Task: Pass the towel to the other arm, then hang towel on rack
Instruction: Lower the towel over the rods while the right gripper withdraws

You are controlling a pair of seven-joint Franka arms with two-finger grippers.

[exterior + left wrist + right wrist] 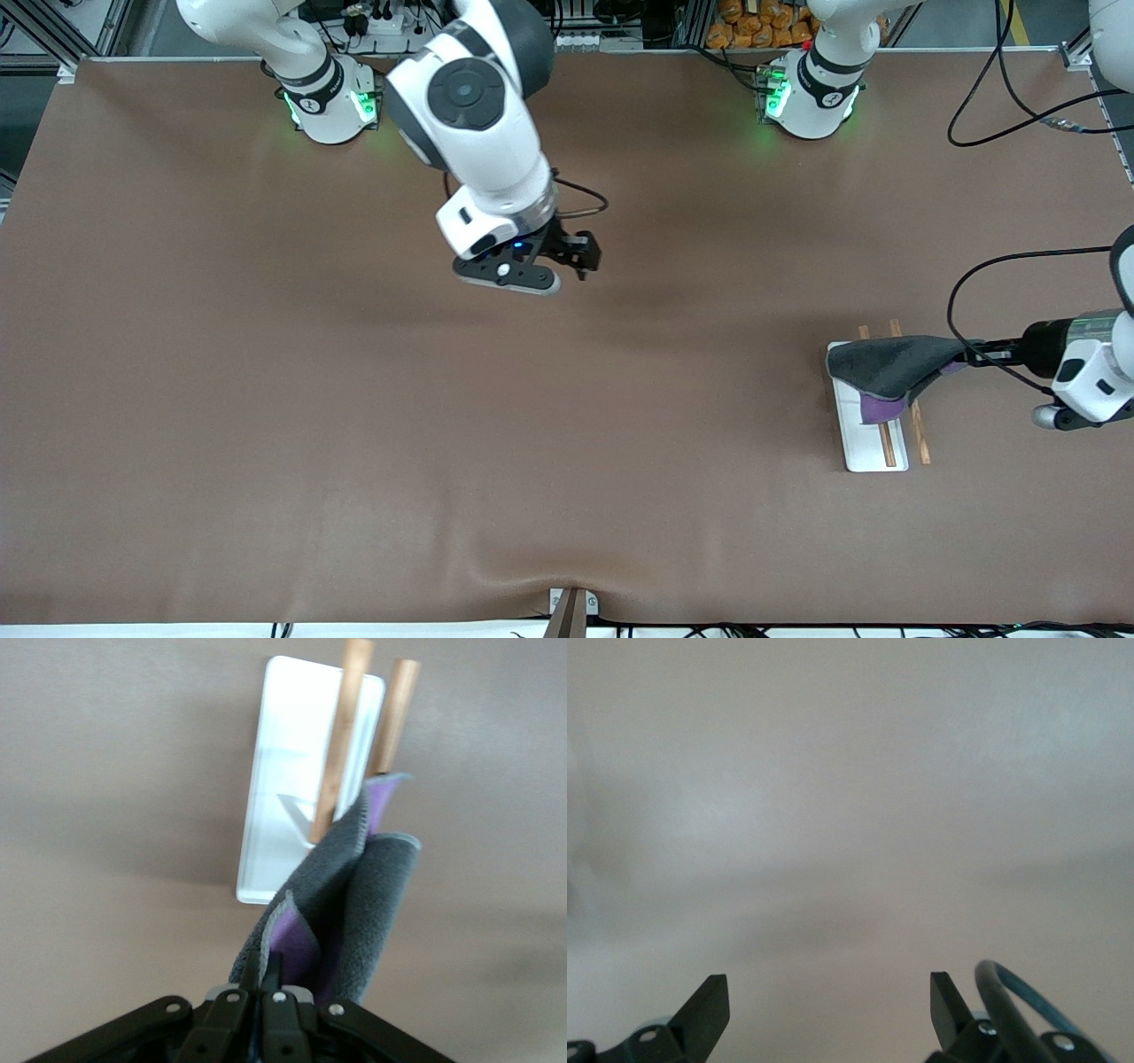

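Note:
The towel (886,368), dark grey with purple showing underneath, hangs in the air near the rack (873,443), a white tray base with two brown rods, at the left arm's end of the table. My left gripper (967,354) is shut on the towel's edge beside the rack. In the left wrist view the towel (354,895) hangs from my left gripper (270,979), its tip just overlapping the near ends of the rods of the rack (288,753). My right gripper (580,257) is open and empty, up over the bare middle of the table; it also shows in the right wrist view (828,1001).
A brown mat (266,399) covers the table. A small clamp (571,607) sits at the table's edge nearest the front camera. Black cables (1001,89) trail near the left arm's base.

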